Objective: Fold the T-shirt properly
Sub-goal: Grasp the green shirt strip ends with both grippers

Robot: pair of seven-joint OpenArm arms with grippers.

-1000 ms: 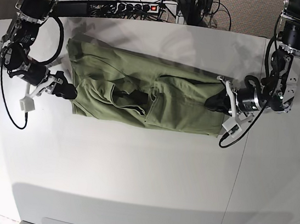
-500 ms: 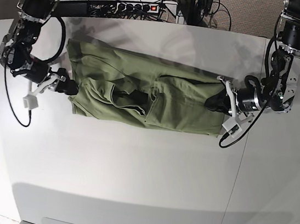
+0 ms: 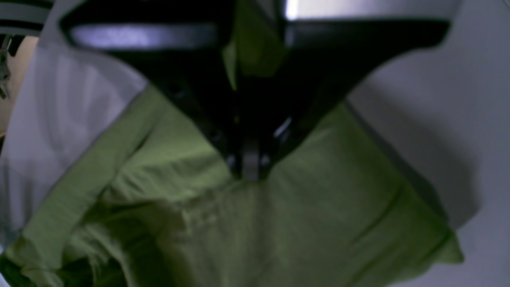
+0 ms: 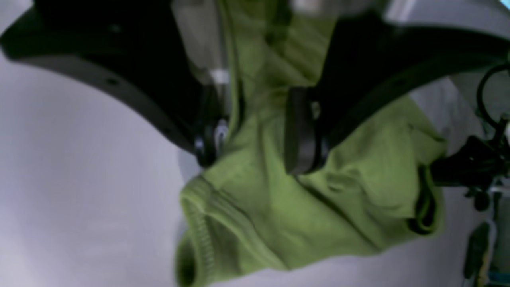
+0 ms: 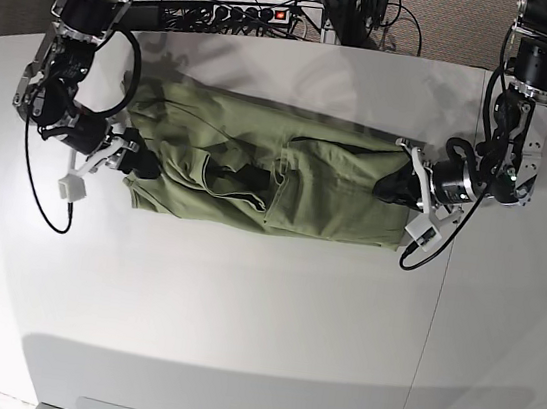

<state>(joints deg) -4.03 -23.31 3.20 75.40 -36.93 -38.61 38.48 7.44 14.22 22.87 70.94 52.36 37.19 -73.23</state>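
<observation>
The T-shirt (image 5: 267,178) lies on the white surface (image 5: 239,311), spread as a long folded band from one arm to the other, with wrinkles and a dark fold near its middle. No box or other container is seen on the surface.

The left claw (image 5: 402,186) is at the end of the T-shirt on the right side of the base view. It is clenched on the cloth: in the left wrist view its two black fingers (image 3: 223,99) meet at the tips, and a strip of green fabric (image 3: 255,44) is pressed between them.

The right claw (image 5: 128,157) is at the opposite end of the T-shirt. Its fingers (image 4: 301,131) stand wide apart, and green cloth passes through the gap between them. The ribbed edge (image 4: 203,227) of the T-shirt hangs just below the tips. From the blurred right wrist view I cannot tell if the fingers really press the cloth.

A power strip (image 5: 243,11) and cables lie behind the surface.
</observation>
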